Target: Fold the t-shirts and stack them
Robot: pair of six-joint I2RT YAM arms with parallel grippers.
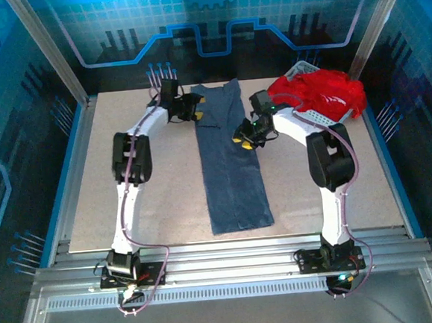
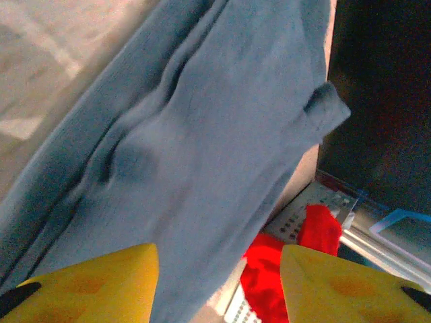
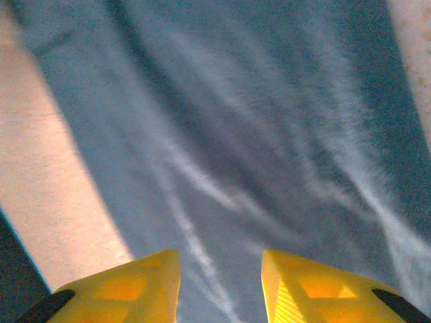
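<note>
Nearest us, two arms rise from the near edge of the counter [image 1: 160,211], a flat, pale, speckled board. We count one slate-blue cloth t-shirt [image 1: 232,175], soft and creased. It lies as a long narrow strip down the middle of the counter, from near the front edge to the far edge. We also count one white perforated plastic basket [image 1: 304,69] at the far right corner. A crumpled heap of bright red cloth t-shirts [image 1: 323,93] sits in it; we cannot tell how many.

The left arm [image 1: 129,157] reaches forward and bends inward. Its left tool [image 1: 196,112] is at the strip's far left edge, and its wedge-shaped yellow fingers [image 2: 101,282] stand apart with nothing between them. The right arm [image 1: 328,160] arches up and folds inward. The right tool [image 1: 243,141] is over the strip's right edge, its jaws parted above wrinkled blue cloth and holding nothing.
</note>
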